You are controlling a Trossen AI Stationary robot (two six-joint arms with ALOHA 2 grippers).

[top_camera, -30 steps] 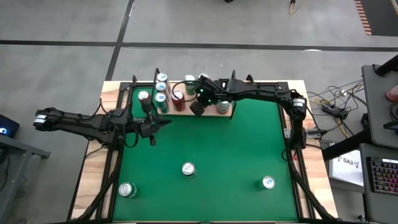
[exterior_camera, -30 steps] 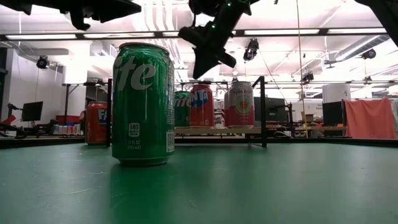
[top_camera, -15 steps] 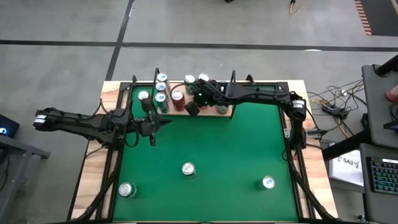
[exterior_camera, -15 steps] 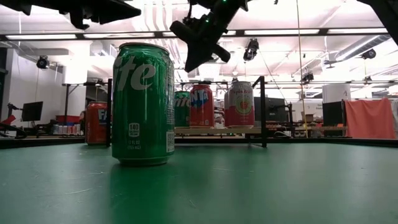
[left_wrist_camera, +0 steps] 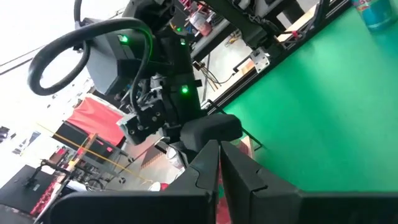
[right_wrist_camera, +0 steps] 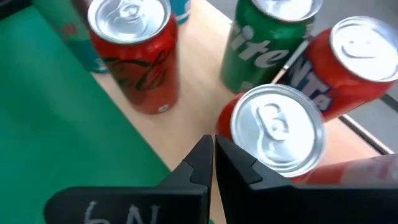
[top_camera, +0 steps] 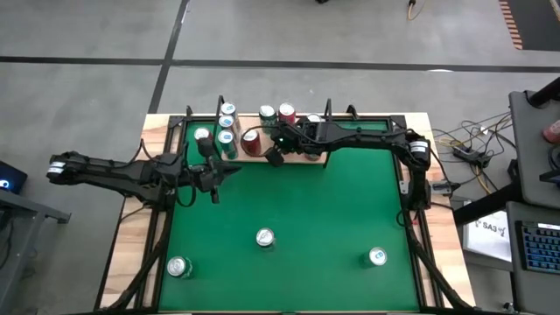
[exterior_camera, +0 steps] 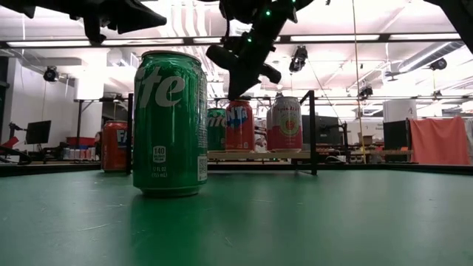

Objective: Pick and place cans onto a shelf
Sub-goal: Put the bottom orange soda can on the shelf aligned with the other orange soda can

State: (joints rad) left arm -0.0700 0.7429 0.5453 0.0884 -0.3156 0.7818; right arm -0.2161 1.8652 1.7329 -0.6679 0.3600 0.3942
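Jaws pressed together, empty: right gripper point(top_camera: 273, 156) hovering at the front edge of the flat light-wood shelf point(right_wrist_camera: 186, 112), upper middle of the high view, just beside a red silver-topped can point(right_wrist_camera: 138, 50). Likewise clamped on nothing, left gripper point(top_camera: 216, 176) centre-left over the green table point(top_camera: 332, 219) (arm lying level). Three loose cans along the bottom, green Sprite can point(exterior_camera: 170, 123) nearest in the low view.

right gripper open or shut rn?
Shut, empty. In the right wrist view the right gripper has its fingers pressed together above the shelf, holding no can.
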